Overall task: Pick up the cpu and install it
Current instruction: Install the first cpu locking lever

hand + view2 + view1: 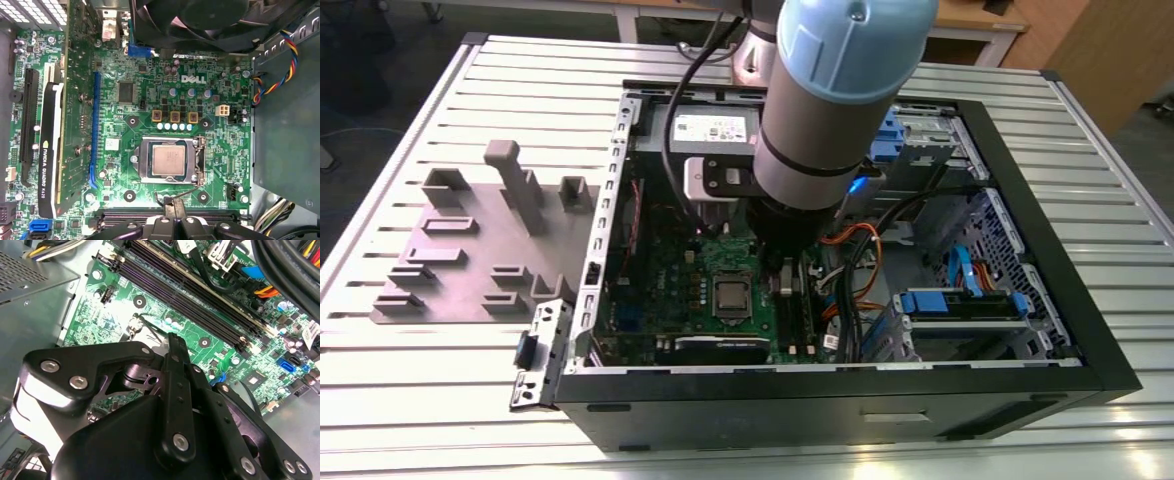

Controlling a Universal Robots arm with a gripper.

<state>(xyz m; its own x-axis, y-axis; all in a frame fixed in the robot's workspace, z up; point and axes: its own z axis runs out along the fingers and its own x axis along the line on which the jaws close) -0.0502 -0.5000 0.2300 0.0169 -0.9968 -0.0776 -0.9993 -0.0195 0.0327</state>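
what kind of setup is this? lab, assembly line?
Probably a robotics lab bench for PC assembly: an open black desktop computer case on a slatted metal table, a grey plastic fixture plate beside it, wooden desks behind.

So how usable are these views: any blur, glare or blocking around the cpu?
First wrist view: evenly lit, the cpu sharp in its socket frame. Second wrist view: the gripper up close blocks much of the motherboard. Exterior view: the arm hides part of the case.
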